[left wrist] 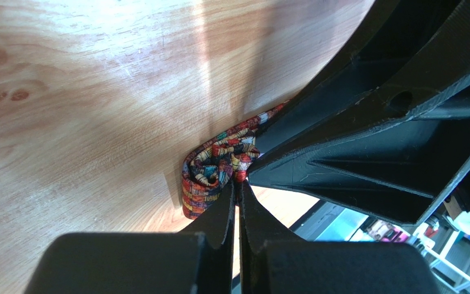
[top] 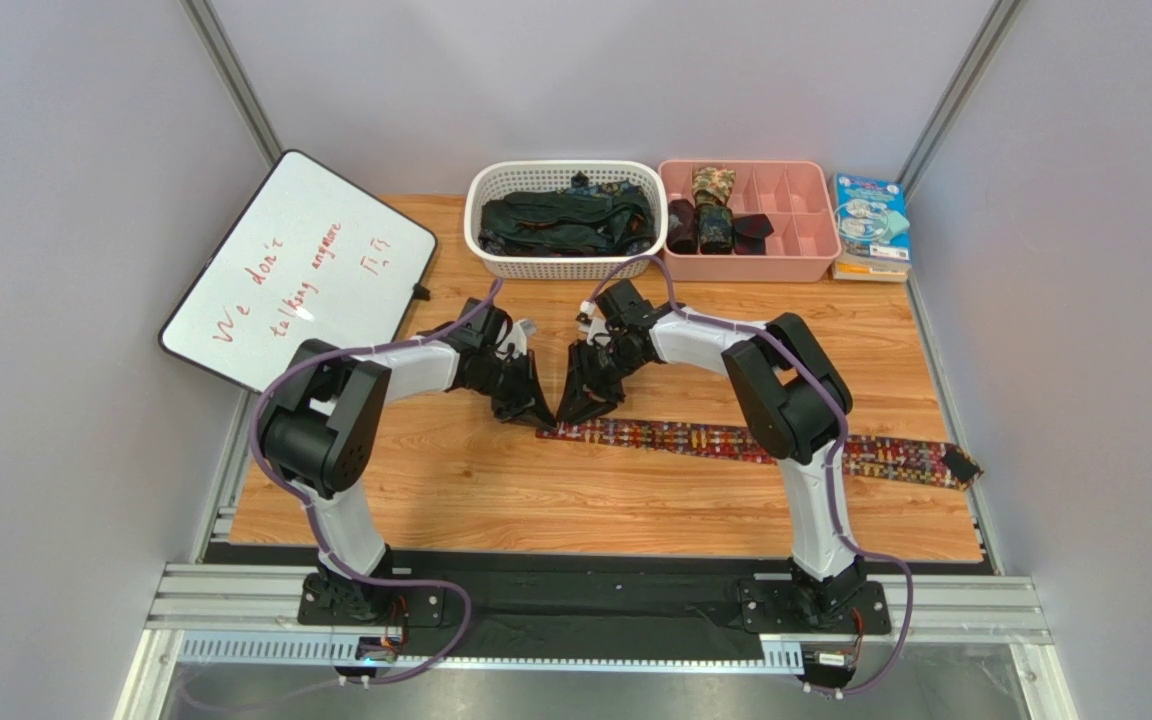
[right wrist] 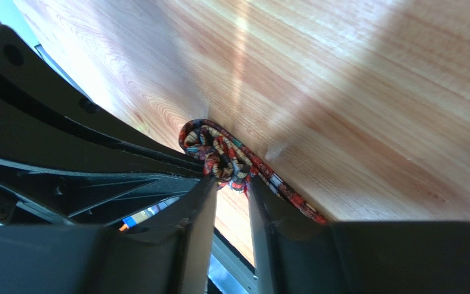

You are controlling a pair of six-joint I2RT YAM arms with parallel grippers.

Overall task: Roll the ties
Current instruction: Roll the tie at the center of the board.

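Note:
The patterned red-orange-yellow tie (top: 717,440) lies flat across the middle of the wooden table, running right to its dark tip (top: 962,468). Its left end is curled into a small first coil, seen in the left wrist view (left wrist: 204,177) and the right wrist view (right wrist: 225,156). My left gripper (top: 540,413) (left wrist: 238,184) is shut on that coil from the left. My right gripper (top: 579,413) (right wrist: 230,180) is part open around the same coil from the right, its jaws a little apart with fabric between the tips. The two grippers nearly touch.
A white basket (top: 567,267) of dark ties stands at the back centre. A pink divided tray (top: 800,267) beside it holds rolled ties, one camouflage (top: 713,186). A whiteboard (top: 297,270) leans at back left, a booklet (top: 871,222) lies at back right.

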